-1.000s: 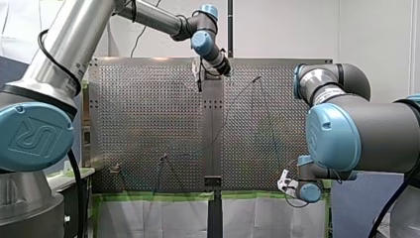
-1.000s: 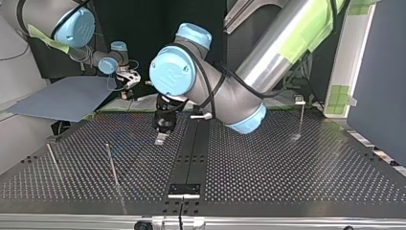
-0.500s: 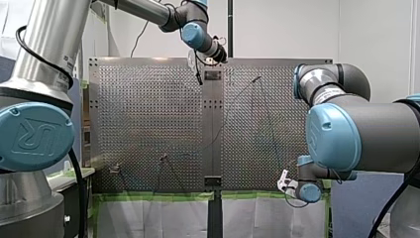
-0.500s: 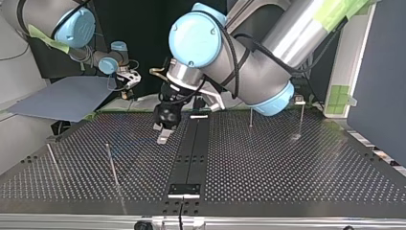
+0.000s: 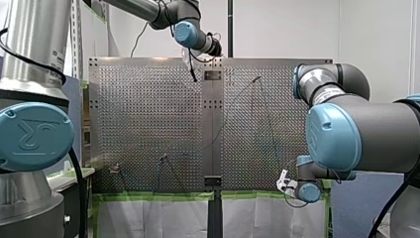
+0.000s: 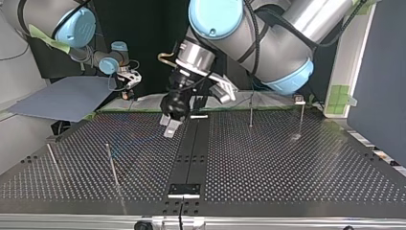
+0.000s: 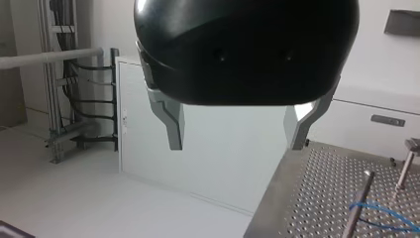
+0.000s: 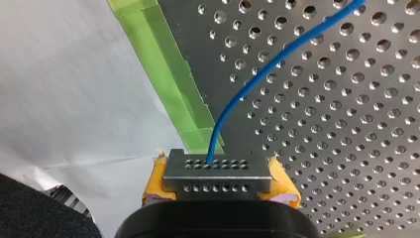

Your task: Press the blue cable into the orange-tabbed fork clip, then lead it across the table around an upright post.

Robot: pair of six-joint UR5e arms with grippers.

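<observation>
Upright posts (image 6: 251,108) stand on the worktop (image 6: 287,163), 1 near my left gripper (image 6: 170,125), which hangs tilted above it, fingers (image 7: 171,119) apart. My right gripper (image 8: 218,171) seems clamped on the blue cable (image 8: 262,74).

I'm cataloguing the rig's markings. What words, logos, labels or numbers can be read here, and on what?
"UR" logo: on my left arm's blue joint cap, front view, seen rotated.
Small plate on the perforated table: too small to read.
Nothing else is legible.
</observation>
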